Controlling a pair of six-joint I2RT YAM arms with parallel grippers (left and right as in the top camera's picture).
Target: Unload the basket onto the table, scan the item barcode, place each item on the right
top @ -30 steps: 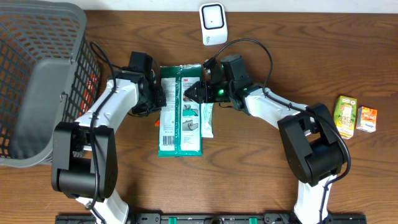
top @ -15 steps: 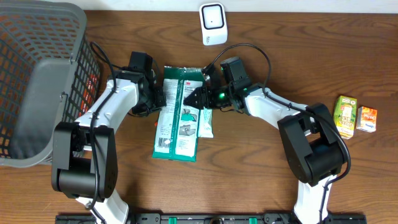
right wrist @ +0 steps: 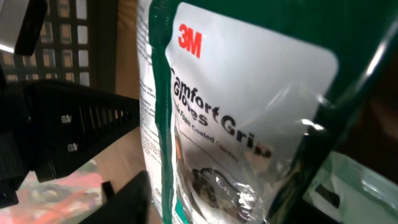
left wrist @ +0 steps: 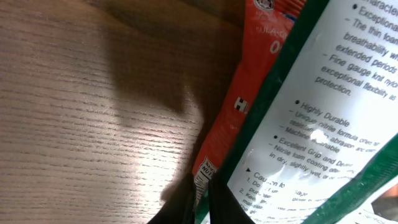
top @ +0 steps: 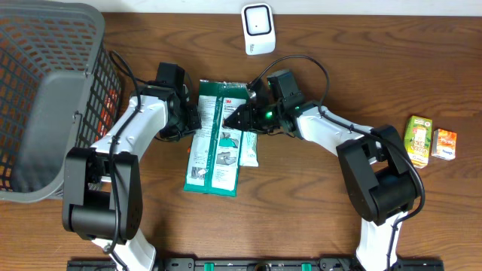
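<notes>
**3M glove pack (top: 213, 143) held at one edge, well short of the scanner (top: 257, 28)**

Lies slanted on the wooden table (top: 316, 211) between the two arms, upper end raised, with the white scanner at the far edge beyond it.

Reads, on the face toward the right wrist (right wrist: 249, 124), "3M" in red and "Comfort Grip Gloves" in green, then a smaller line with "Foam Coated". Reads, on the panel toward the left wrist (left wrist: 323, 106), "Highly Durable", "Excellent Grip and Dex…" and "Caution", plus scraps: "breathability", "extended periods", "Fine gauge".

Pinched at the left edge by the left gripper (top: 190, 120) (left wrist: 204, 202), jaws almost together on a sliver of film. Not yet gripped at the upper end by the right gripper (top: 235, 117) (right wrist: 230, 199), jaws about half apart, pack filling the gap and creasing against one finger.

Overlaps an orange packet (left wrist: 249, 93), white lettering too cropped to read, and a white-and-green packet (top: 250, 147) just to the right.

Flanked by a dark mesh basket (top: 45, 45) far left and, far right, a green carton (top: 417, 139) beside an orange carton (top: 444, 144); print on both too small to read.
</notes>
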